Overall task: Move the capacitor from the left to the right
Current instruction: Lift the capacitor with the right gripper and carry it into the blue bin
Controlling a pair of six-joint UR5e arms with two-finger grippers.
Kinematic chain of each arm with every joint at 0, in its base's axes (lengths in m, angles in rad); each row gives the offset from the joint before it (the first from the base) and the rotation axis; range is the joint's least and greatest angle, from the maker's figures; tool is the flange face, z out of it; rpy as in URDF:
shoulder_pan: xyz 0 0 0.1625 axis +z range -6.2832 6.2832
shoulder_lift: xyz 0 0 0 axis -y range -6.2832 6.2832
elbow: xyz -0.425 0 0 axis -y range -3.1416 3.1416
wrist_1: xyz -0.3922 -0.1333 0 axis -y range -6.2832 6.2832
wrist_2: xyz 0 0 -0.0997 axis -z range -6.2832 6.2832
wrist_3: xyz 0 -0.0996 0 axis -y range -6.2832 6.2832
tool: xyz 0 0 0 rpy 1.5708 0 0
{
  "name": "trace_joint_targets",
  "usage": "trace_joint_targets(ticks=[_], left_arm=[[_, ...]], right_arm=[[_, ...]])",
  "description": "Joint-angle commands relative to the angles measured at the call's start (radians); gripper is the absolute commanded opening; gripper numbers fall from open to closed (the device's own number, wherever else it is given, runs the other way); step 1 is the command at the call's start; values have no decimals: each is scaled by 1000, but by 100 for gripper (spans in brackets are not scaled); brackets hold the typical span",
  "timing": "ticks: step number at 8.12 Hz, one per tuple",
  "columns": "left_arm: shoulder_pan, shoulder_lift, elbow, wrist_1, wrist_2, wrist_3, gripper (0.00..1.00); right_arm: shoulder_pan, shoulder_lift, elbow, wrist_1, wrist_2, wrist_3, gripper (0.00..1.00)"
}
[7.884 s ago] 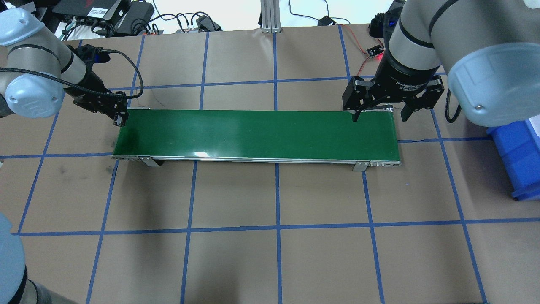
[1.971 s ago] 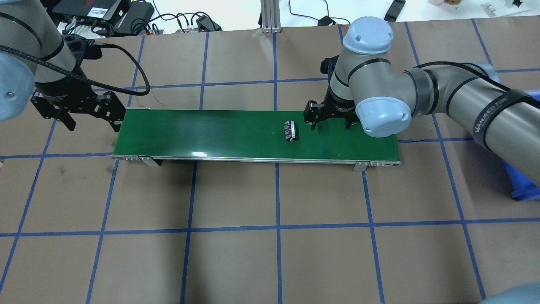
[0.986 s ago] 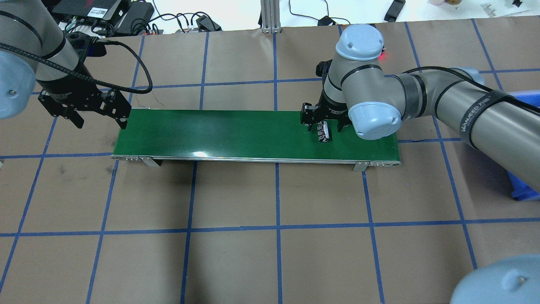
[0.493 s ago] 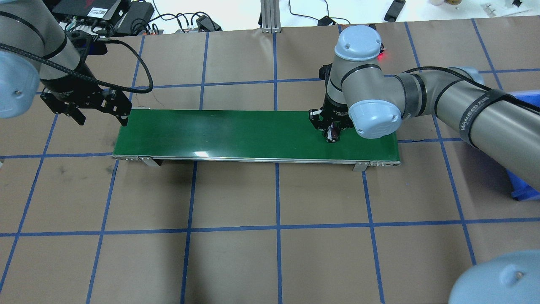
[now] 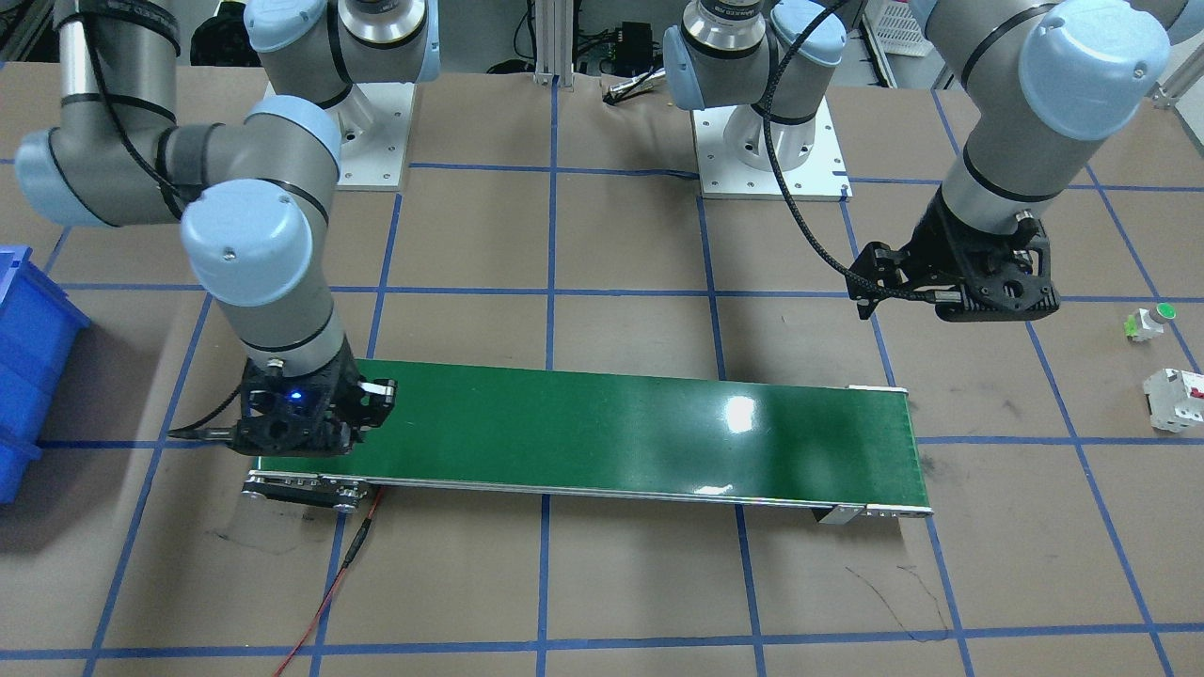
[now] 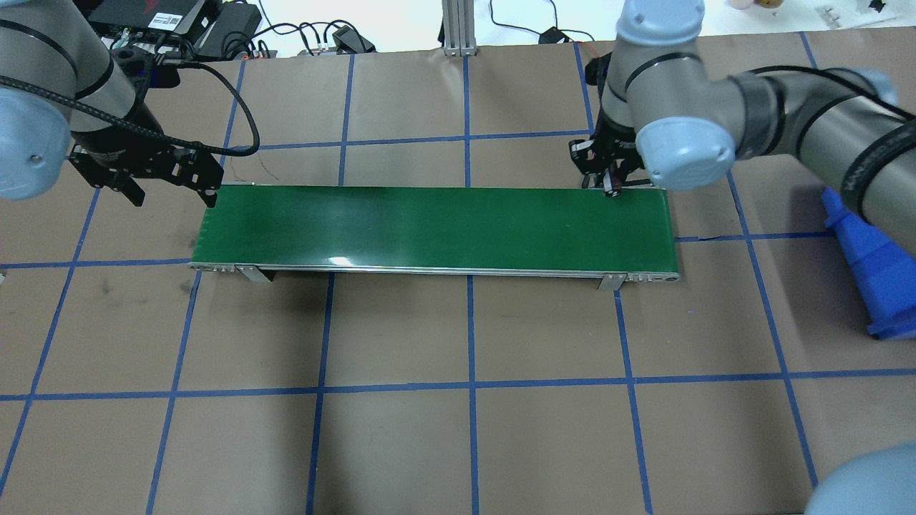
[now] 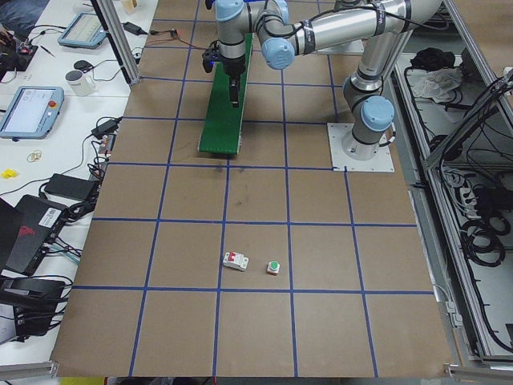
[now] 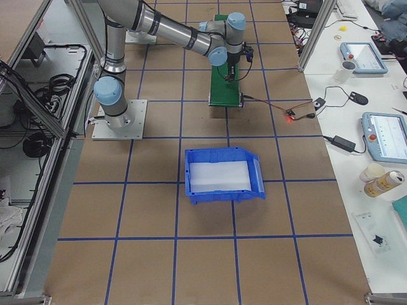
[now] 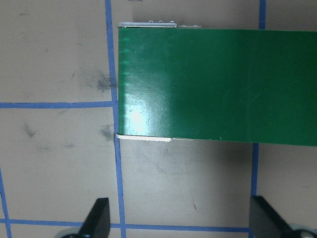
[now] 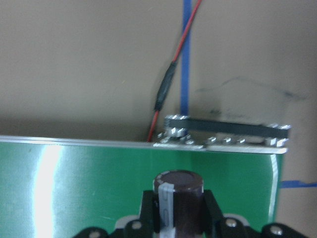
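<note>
a moment ago the capacitor (image 10: 179,197) lay on its side on the green conveyor belt (image 6: 429,225), a little past the middle toward the right end, and the right gripper (image 6: 609,180) waited with its fingers apart just beside it. then the fingers came together around it. now the belt surface is bare, and the right gripper has drawn back to the far edge of the belt, close to its right end. in the right wrist view we see the dark cylinder clamped firmly between the two fingers, its flat end toward the camera and a light stripe down its side, over the green surface near the metal end rail of the belt. it seems to be lifted off the belt, but we cannot be fully sure of this. the left gripper (image 6: 172,192) hovers just beyond the left end of the belt, above the brown paper, with its fingers wide apart and nothing between them; it has risen and opened since earlier. for the task, we judge that the pick-up has succeeded and the crossing along the belt is finished. what remains is probably to carry the part away from the right end of the belt, perhaps to the blue bin (image 6: 869,279) that stands beyond that end, and to release it there.
</note>
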Motion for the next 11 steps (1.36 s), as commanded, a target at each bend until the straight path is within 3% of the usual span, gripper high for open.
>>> trace_joint_targets(ticks=[1,4,7,8,11], left_arm=[[0,5,2,-7,3,-9,100],[-3,23,-4,-16,7,-9,100],[-1,19,-1,-14,13,-9,100],[0,8,-1,-13,12,-9,100],[0,-1,-2,-5,9,-9,100]], right_arm=[[-161,-78,-94,132,-44,-194,0],[-475,-107,-93,161,-53,-572,0],[-746,-13,-90,146,-41,-879,0],[-798,38,-88,94,-39,-947,0],[-802,148,-81,40,-42,-961,0]])
